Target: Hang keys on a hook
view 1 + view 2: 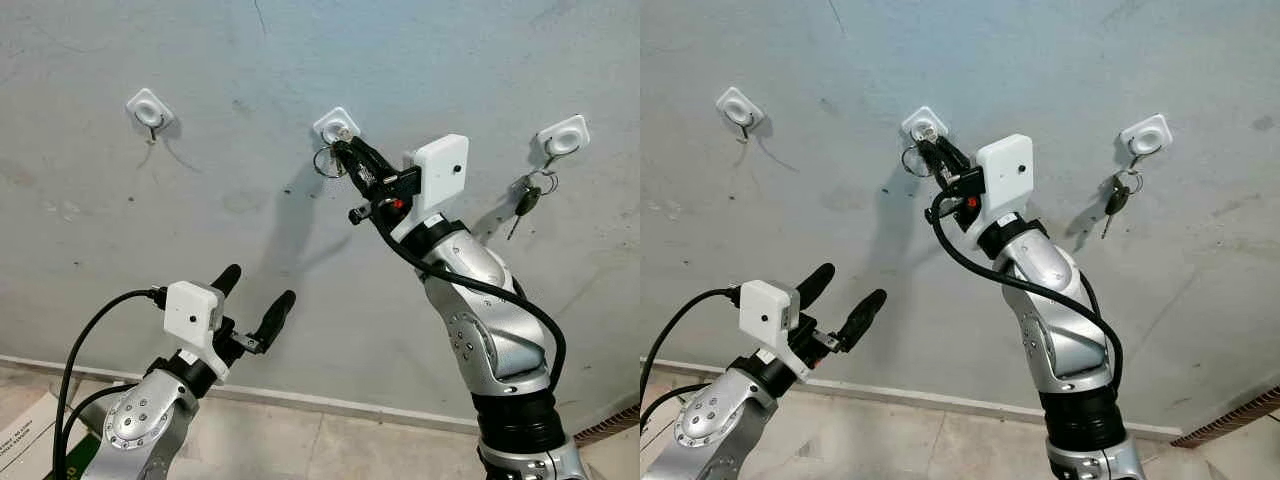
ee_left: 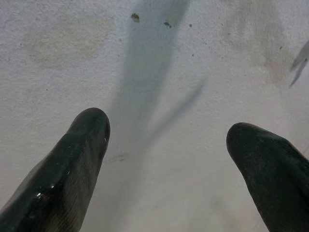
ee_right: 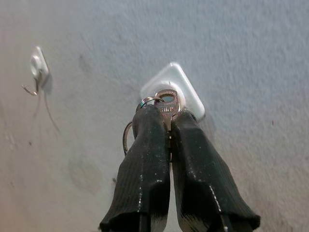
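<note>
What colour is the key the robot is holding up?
Silver, pinched in the right claw at the middle hook; the right wrist view shows the key best.

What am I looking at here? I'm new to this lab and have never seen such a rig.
It is a humanoid robot facing a wall with three white hooks. The two wide pictures come from its head camera; the two close ones from cameras on its wrists. Its right tool is shut on a silver key with rings, pressed up at the middle hook. The left tool is open and holds nothing. Another bunch of keys hangs from the right hook; the left hook is bare.
</note>
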Controlling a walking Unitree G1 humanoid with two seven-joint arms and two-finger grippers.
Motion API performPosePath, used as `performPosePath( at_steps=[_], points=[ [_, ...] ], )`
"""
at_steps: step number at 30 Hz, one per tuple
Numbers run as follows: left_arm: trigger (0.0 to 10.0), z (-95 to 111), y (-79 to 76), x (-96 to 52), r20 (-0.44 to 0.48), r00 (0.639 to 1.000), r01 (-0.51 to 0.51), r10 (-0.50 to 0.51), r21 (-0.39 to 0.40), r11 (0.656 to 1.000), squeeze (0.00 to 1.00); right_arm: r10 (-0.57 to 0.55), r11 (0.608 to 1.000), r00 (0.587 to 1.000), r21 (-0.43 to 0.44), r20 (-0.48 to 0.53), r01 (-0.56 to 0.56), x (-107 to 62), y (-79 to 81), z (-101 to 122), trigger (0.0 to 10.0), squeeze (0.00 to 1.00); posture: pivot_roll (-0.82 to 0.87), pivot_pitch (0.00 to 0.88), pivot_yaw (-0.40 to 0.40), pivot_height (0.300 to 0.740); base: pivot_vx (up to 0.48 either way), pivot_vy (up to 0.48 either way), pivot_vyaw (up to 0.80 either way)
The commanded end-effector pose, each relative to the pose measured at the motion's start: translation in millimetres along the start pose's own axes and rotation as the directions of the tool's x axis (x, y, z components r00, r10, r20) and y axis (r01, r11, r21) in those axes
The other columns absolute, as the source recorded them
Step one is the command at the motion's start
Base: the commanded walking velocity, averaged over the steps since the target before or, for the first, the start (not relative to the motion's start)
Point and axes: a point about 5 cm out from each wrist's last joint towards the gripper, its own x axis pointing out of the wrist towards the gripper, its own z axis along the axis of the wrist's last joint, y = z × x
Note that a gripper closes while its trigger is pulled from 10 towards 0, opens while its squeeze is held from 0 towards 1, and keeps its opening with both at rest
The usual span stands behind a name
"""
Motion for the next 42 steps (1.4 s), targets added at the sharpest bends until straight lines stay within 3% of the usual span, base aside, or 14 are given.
performPosePath(
  at_steps=[1,29,33,37,42],
  points=[
    [10.0,-1,-1.5,1.2,-0.002,1.000,0.008,-0.008,-0.001,1.000,0.00,-0.015,1.000,1.000,-0.008,-0.018,0.014,0.2,0.1,-4,10.0,0.00,0.09,0.051,0.009,0.740,0.000,0.000,0.00],
    [10.0,-1,-1.8,2.9,0.002,1.000,0.012,-0.012,-0.001,1.000,0.00,-0.083,0.996,0.992,-0.052,-0.092,0.078,-4.5,-3.0,-22,10.0,0.00,0.08,0.051,0.006,0.740,0.000,0.000,0.00],
    [10.0,1,-1.2,2.9,0.008,1.000,0.009,-0.009,0.011,1.000,0.00,-0.033,0.999,0.999,-0.015,-0.039,0.033,-6.6,1.2,-14,10.0,0.00,0.08,0.051,0.006,0.740,0.000,0.000,0.00],
    [10.0,14,-3.8,5.2,0.054,0.997,0.044,-0.048,0.073,0.996,0.00,0.028,1.000,1.000,-0.005,-0.008,-0.028,-8.6,3.0,-5,10.0,0.00,0.08,0.051,0.006,0.740,0.000,0.000,0.00],
    [10.0,18,-7.0,8.6,0.064,0.995,0.069,-0.073,0.060,0.996,0.00,0.070,0.998,0.998,0.000,-0.010,-0.070,-10.6,-0.5,-2,10.0,0.00,0.09,0.048,0.006,0.740,0.000,0.000,0.00]
  ],
)
